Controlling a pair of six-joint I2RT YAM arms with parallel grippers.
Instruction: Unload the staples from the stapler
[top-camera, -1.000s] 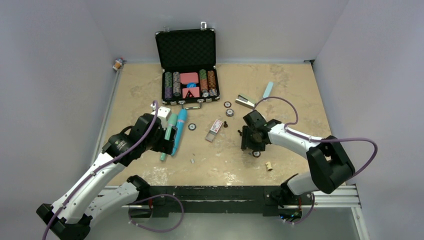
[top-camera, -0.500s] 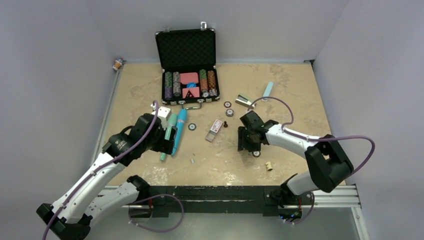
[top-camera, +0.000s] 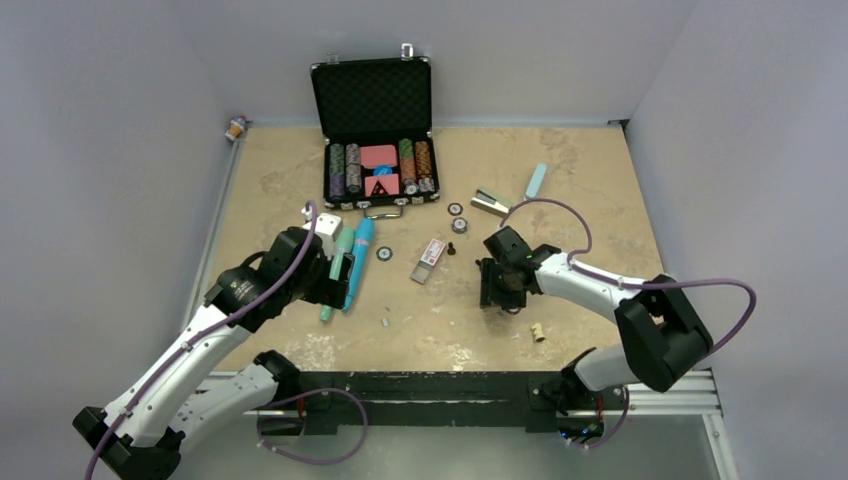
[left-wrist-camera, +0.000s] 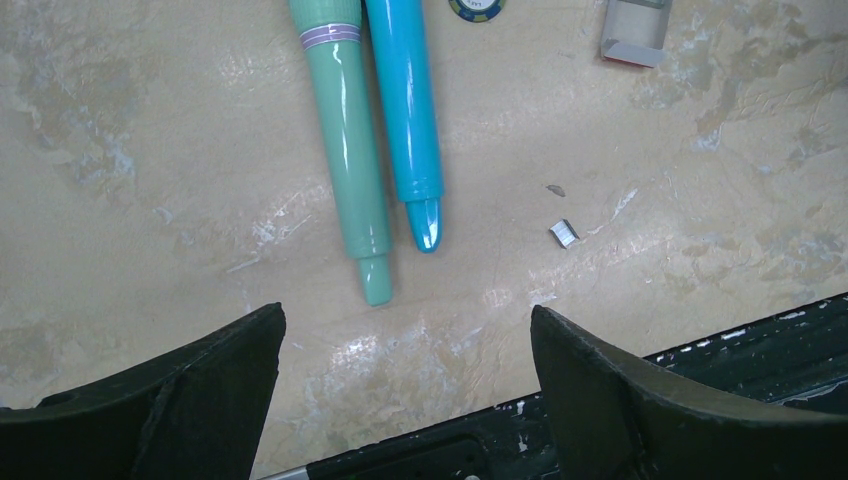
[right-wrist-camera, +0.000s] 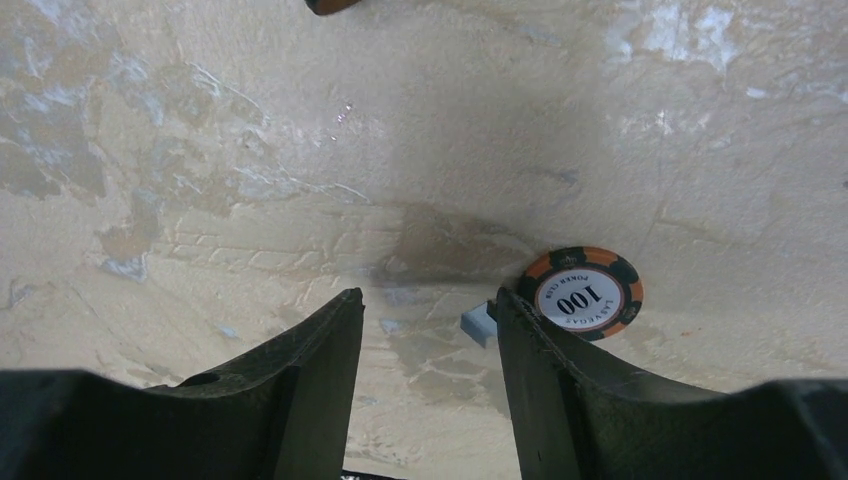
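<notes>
The stapler shows in the top view at the back right as a silver metal part (top-camera: 490, 203), with a pale teal piece (top-camera: 537, 180) lying just beyond it. Both grippers are far from it. My right gripper (top-camera: 497, 290) hangs low over the table mid-right, open about halfway with nothing between its fingers (right-wrist-camera: 430, 300). A small grey strip of staples (right-wrist-camera: 478, 324) lies on the table against the inner side of its right finger. Another tiny staple strip (left-wrist-camera: 564, 233) lies near the front (top-camera: 385, 322). My left gripper (left-wrist-camera: 405, 320) is wide open and empty.
A green pen (left-wrist-camera: 345, 150) and a blue pen (left-wrist-camera: 405, 110) lie side by side ahead of the left gripper. An orange-black poker chip (right-wrist-camera: 585, 293) sits by the right finger. An open chip case (top-camera: 378, 150) stands at the back; a small card box (top-camera: 430, 258), loose chips (top-camera: 460, 225) and a cream chess piece are scattered.
The right gripper drifted slightly left and back again over the same spot, its jaws a touch narrower. The left arm has not moved.
</notes>
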